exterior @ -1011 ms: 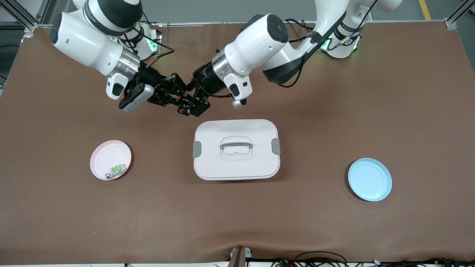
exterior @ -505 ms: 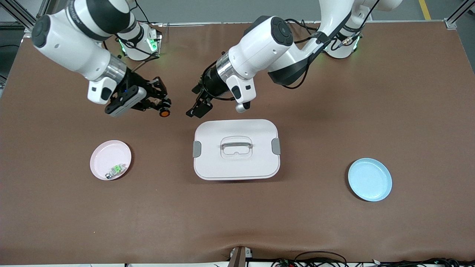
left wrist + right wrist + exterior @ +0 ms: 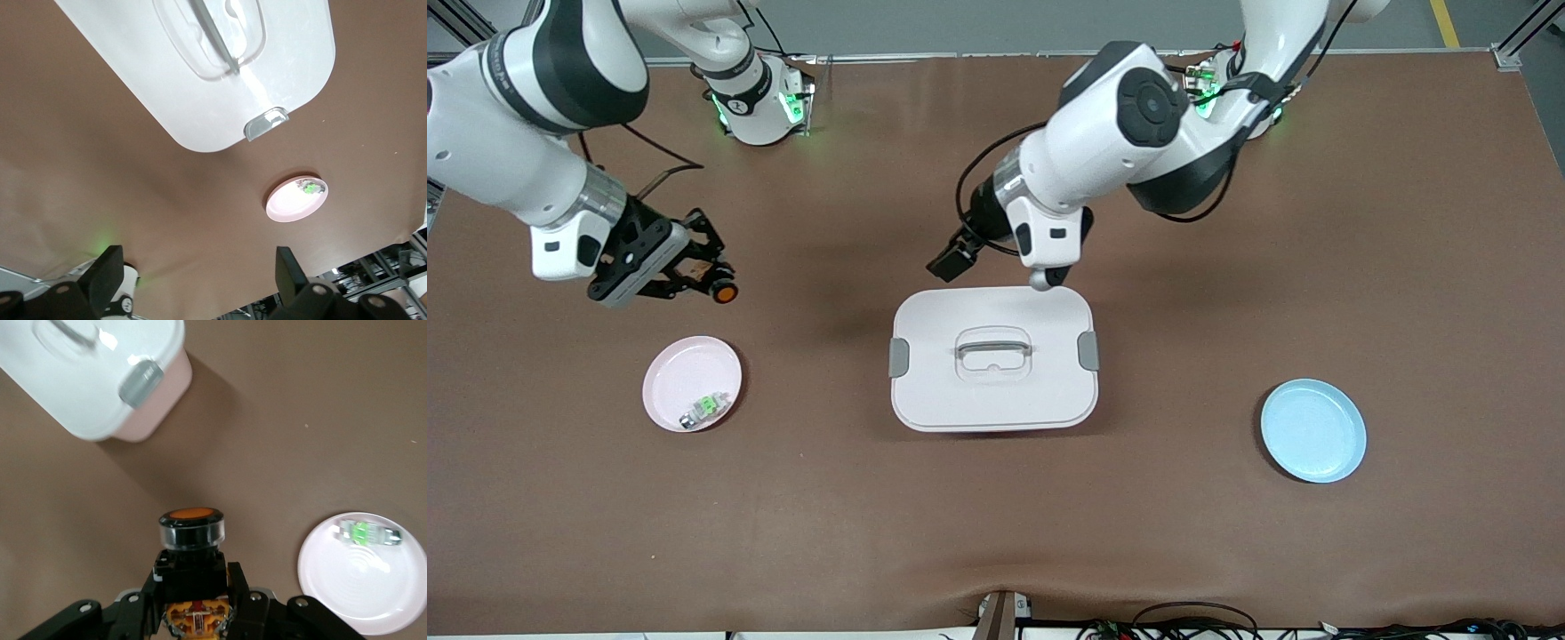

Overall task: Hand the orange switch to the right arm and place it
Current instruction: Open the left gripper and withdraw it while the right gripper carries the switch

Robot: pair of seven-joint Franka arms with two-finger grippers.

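Front view is showing the right gripper [image 3: 710, 286] pinching the orange switch [image 3: 725, 292] over bare table, above the pink plate [image 3: 665, 384]; the left gripper [image 3: 953, 261], fingers spread, is hovering beside the white lidded box [image 3: 1049, 391].

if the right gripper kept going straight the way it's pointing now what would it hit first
Probably bare brown table. The right gripper, shut on the stubby black switch with the round orange button face, aims between the round pink plate and the white lidded box; depth is unclear.
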